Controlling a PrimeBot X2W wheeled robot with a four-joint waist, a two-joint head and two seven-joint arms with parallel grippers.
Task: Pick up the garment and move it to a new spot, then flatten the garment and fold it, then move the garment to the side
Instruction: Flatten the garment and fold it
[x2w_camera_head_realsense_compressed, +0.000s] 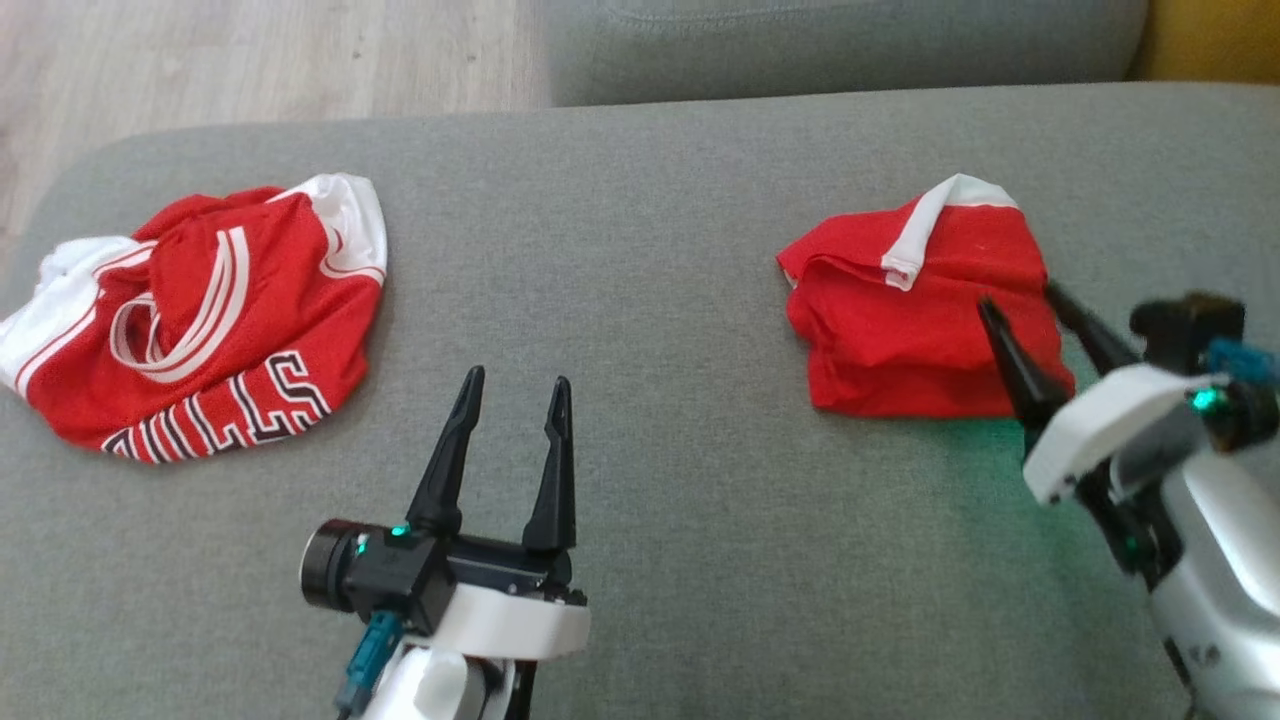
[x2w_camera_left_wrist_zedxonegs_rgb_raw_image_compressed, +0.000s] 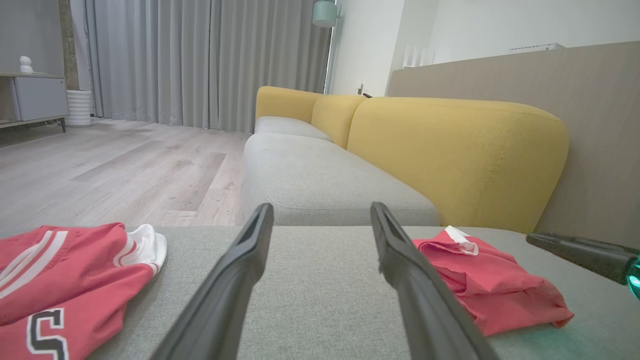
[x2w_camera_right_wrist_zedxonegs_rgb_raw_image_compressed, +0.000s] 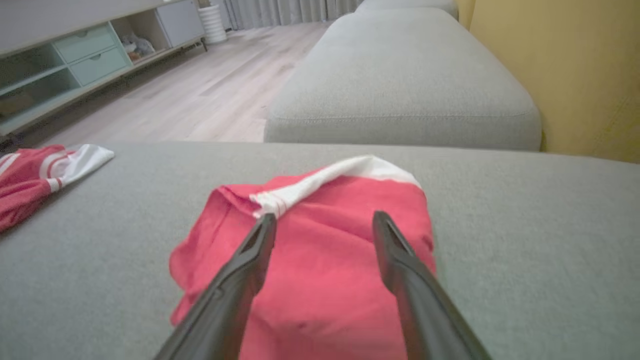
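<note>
Your folded red cloth garment with white trim (x2w_camera_head_realsense_compressed: 915, 320) lies near the grey fabric cushion's (x2w_camera_head_realsense_compressed: 640, 250) right edge. Your right gripper (x2w_camera_head_realsense_compressed: 1018, 296) is over it, fingers spread and empty. Your left gripper (x2w_camera_head_realsense_compressed: 518, 378) gapes over bare mid-cushion by the front edge. At the left edge, a crumpled red-and-white mesh jersey (x2w_camera_head_realsense_compressed: 210, 330) shows black letters ULLS.

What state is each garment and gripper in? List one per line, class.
Red garment: folded, lying on the grey cushion, right side.
Jersey: crumpled, unfolded, left side.
Left gripper: open, empty.
Right gripper: open, fingers over the red garment, gripping nothing.
</note>
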